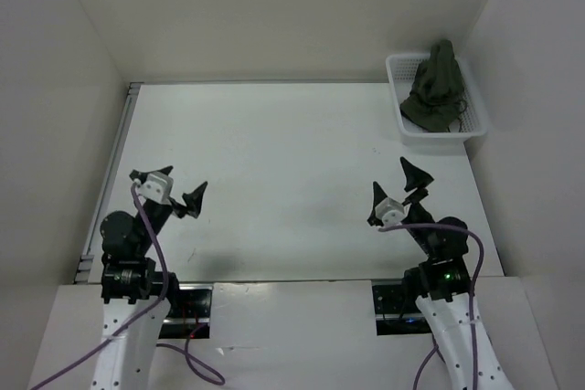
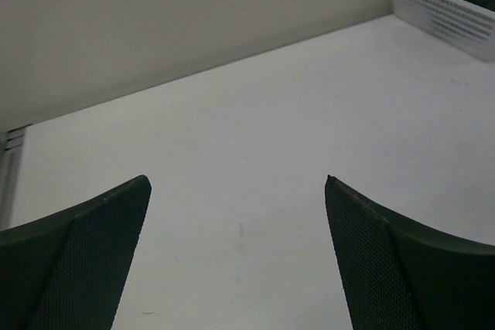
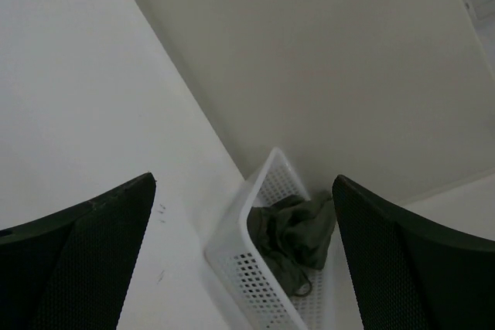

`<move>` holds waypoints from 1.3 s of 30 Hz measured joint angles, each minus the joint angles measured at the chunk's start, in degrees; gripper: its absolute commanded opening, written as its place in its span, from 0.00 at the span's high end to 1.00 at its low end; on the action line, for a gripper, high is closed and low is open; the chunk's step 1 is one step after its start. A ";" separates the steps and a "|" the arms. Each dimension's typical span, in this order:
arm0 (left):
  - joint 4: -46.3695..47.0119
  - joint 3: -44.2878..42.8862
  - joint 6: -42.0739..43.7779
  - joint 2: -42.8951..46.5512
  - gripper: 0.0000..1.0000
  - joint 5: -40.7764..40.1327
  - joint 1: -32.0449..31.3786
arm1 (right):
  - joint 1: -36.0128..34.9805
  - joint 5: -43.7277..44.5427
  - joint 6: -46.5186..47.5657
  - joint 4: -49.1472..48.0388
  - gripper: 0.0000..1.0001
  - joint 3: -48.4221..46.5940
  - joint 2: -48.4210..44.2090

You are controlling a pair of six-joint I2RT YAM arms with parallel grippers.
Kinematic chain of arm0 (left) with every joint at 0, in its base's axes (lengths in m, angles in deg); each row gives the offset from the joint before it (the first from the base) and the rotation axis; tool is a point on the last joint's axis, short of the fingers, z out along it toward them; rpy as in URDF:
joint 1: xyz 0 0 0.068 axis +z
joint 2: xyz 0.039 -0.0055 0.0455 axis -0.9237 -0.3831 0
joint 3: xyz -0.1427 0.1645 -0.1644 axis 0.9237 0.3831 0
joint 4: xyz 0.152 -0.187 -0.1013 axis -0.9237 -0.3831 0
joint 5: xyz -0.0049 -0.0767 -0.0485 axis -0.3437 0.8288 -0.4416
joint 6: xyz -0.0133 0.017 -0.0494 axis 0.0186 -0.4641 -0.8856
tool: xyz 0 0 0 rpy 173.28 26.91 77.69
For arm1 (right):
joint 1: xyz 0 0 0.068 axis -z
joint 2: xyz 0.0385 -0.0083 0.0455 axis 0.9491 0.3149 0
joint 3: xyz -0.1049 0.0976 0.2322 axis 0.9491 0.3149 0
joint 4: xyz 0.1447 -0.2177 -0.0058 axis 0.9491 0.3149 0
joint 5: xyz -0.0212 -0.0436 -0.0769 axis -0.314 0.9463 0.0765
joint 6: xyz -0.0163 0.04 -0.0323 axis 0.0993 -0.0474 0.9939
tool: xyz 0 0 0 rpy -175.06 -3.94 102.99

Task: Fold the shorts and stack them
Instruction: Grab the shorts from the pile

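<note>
Shorts [image 1: 435,89] lie bunched in the basket [image 1: 399,68] at the far right corner of the table [image 1: 274,152], heaped above the rim. No fold has begun; the step in hand is getting them out. Both the left fingers [image 2: 93,253] and the right fingers [image 3: 402,253] stand wide and hold nothing, near the table's near edge, well apart from the basket. Next, I judge, the right arm, the nearer of the 2, must reach the basket, pinch the cloth and carry it onto the table for spreading.
</note>
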 measured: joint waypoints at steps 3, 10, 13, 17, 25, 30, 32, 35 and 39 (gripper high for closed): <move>-0.07 -12.72 0.04 -14.45 0.00 -6.67 -0.17 | 0.00 0.11 0.26 2.36 0.00 -12.98 15.21; -8.04 -45.72 -0.02 -57.02 0.00 -17.49 -0.31 | -0.55 17.00 -19.02 5.09 0.00 -58.64 62.16; -13.55 -49.94 0.02 -67.38 0.00 -19.67 -0.79 | 1.51 21.51 -29.16 8.85 0.00 -66.29 74.99; -22.38 -56.92 0.02 -79.84 0.00 -19.98 -1.31 | 8.15 23.41 -42.53 14.60 0.01 -72.83 88.67; -28.50 -67.82 0.00 -94.77 0.00 -20.31 -2.95 | 17.55 33.24 -59.54 17.57 0.11 -91.91 111.89; -29.33 -67.84 0.00 -94.75 0.00 -21.88 -5.33 | 17.42 37.42 -63.67 17.75 0.07 -98.03 120.72; -29.55 -67.84 0.02 -94.75 0.00 -22.49 -6.14 | 17.27 38.49 -64.87 17.94 0.07 -99.69 123.95; -29.59 -67.84 0.00 -94.75 0.00 -23.98 -6.47 | 17.27 39.74 -66.77 18.88 0.07 -103.23 128.87; -29.53 -67.67 0.00 -94.75 0.00 -26.01 -6.51 | 17.27 44.78 -68.89 19.52 0.06 -105.63 132.82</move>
